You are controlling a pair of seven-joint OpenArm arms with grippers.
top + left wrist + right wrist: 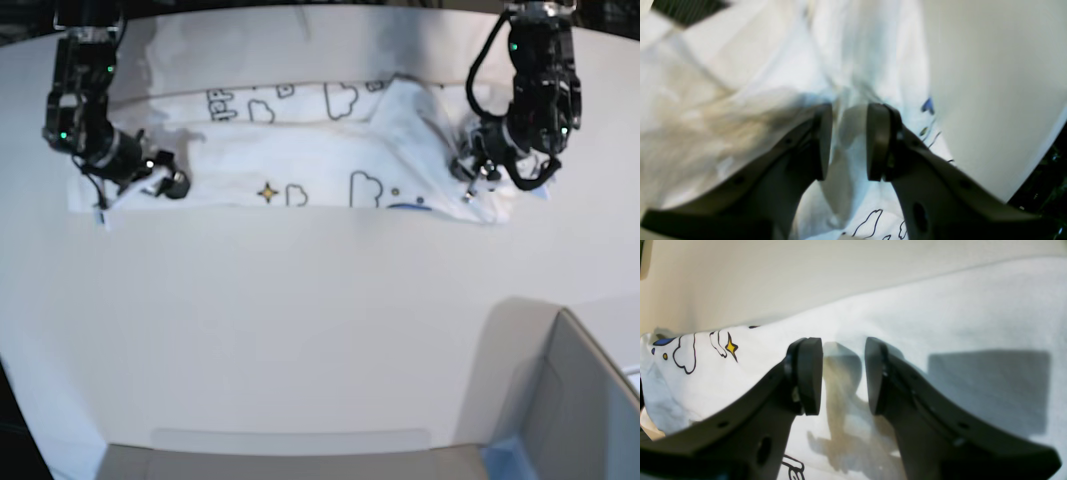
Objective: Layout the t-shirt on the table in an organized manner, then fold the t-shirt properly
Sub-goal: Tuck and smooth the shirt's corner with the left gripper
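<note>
Both arms reach down from the far edge of the worktop (300, 330), one at each end of it. The left claw (849, 143) points downward with its two dark pads parallel and a clear gap between them, nothing clamped there. The right claw (843, 376) is angled low in the same manner, pads parted and the space between them empty, well apart from the left.

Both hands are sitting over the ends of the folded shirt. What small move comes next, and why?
Probably move the left hand a little toward the near edge, staying low at the t-shirt, then close it. Its jaws stand apart with loose cloth between them, and that end lies bunched and wrinkled on the table. The right hand is open too, over flat cloth. Once there, the bunched end can be pinched again and smoothed.
</note>
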